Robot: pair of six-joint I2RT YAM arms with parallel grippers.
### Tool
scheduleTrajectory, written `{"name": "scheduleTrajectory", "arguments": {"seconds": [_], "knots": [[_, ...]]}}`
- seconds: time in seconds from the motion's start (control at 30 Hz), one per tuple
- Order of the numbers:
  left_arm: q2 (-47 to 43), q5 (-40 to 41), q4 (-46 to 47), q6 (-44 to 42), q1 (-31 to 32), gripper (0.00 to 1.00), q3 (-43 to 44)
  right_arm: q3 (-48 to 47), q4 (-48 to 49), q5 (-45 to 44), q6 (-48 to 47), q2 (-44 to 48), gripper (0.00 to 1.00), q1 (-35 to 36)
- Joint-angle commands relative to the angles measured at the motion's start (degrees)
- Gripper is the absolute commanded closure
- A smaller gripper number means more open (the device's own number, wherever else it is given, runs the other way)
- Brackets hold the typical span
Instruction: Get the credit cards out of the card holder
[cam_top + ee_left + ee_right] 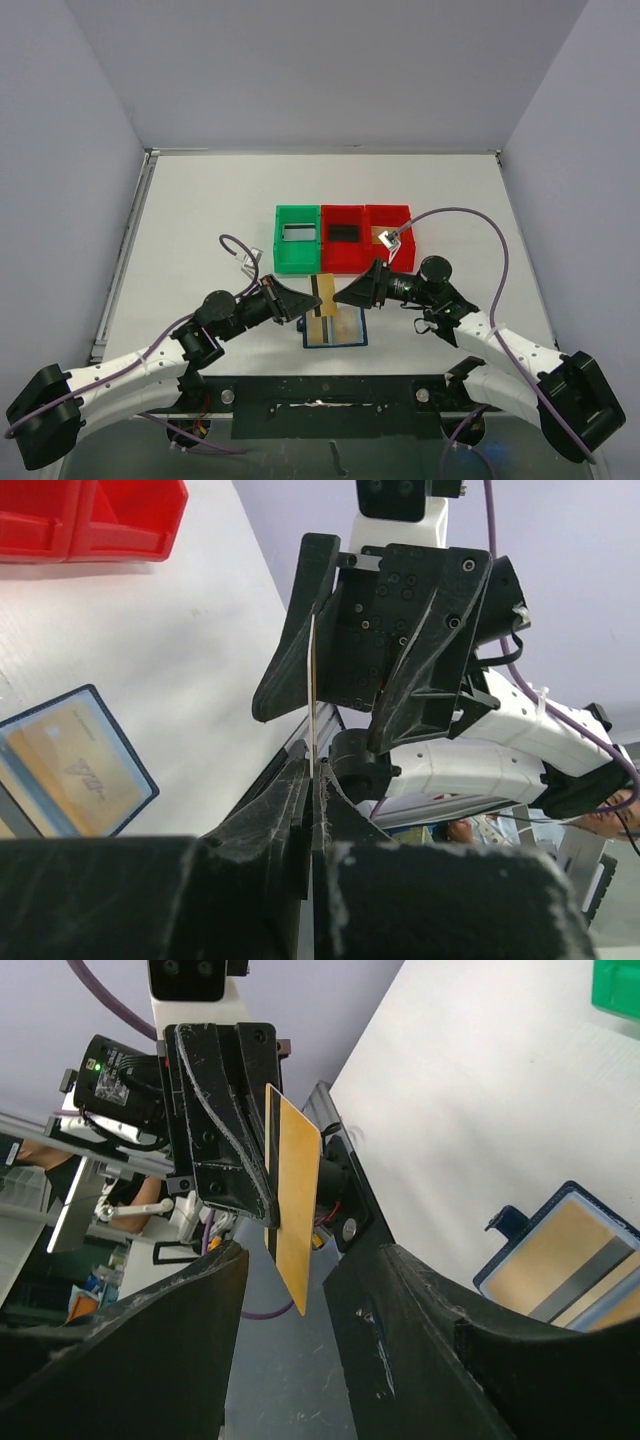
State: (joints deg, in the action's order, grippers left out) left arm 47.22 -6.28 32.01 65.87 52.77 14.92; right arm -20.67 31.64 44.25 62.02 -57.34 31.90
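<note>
While L fingers (pixel 288 815) pinch tan card (pixel 296 1192) | R fingers (pixel 170 1305) wide | white tbl (pixel 200 220), grey walls (pixel 330 70)

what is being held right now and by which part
The left gripper pinches a tan card by its dark-striped side, with the rest sticking out free. The right gripper is open and holds nothing.
</note>
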Motion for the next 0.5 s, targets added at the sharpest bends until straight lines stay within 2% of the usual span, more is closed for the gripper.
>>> {"name": "scheduleTrajectory", "arguments": {"seconds": [0.0,0.13,0.4,0.47], "knots": [[-0.9,-2.82,6.75,0.31,-0.46,1.0,0.08,-2.68,8.57,5.4,1.66,-1.07,0.47,-0.04],[-0.71,-5.26,9.78,0.9,-0.9,1.0,-0.49,-2.45,15.08,7.8,5.45,-2.3,0.57,-0.08],[-0.27,-8.03,13.86,1.53,-1.09,1.0,-0.59,-2.39,24.48,8.63,11.65,-4.9,0.68,0.07],[-0.6,-8.0,13.87,1.7,-1.14,1.0,-0.67,-2.76,25.69,9.29,12.5,-5.31,0.74,0.23]]}}
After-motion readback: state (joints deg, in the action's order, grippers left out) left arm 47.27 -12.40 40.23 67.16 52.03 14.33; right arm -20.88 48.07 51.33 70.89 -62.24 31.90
